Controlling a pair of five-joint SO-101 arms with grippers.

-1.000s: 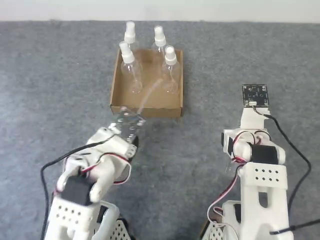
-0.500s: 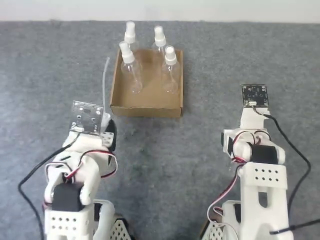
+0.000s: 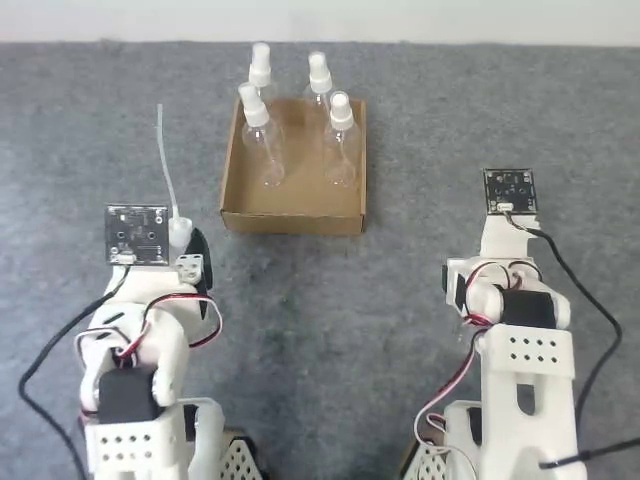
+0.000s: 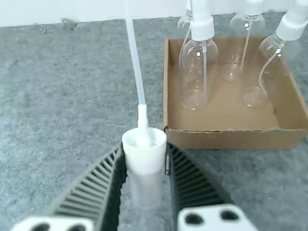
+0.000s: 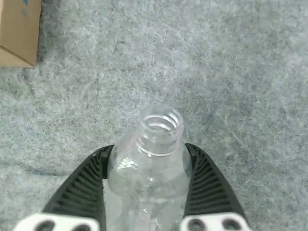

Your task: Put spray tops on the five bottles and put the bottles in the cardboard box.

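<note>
My left gripper (image 4: 144,151) is shut on a white spray top (image 4: 143,166), held upside down, its thin tube (image 4: 134,57) pointing away from me. In the high view this spray top (image 3: 178,232) hangs over the carpet left of the cardboard box (image 3: 293,216). Several clear bottles with spray tops (image 3: 264,138) stand upright inside the box (image 4: 231,137). My right gripper (image 5: 149,151) is shut on an open-necked clear bottle (image 5: 159,129) without a top, held over the carpet to the right of the box corner (image 5: 18,33).
Grey carpet (image 3: 420,130) covers the whole table. The right arm (image 3: 508,300) stands well apart from the box, with bare carpet between the two arms and in front of the box.
The left arm has swung from in front of the box to the left and risen a little, keeping the spray top in its grip. The right arm has not moved.
</note>
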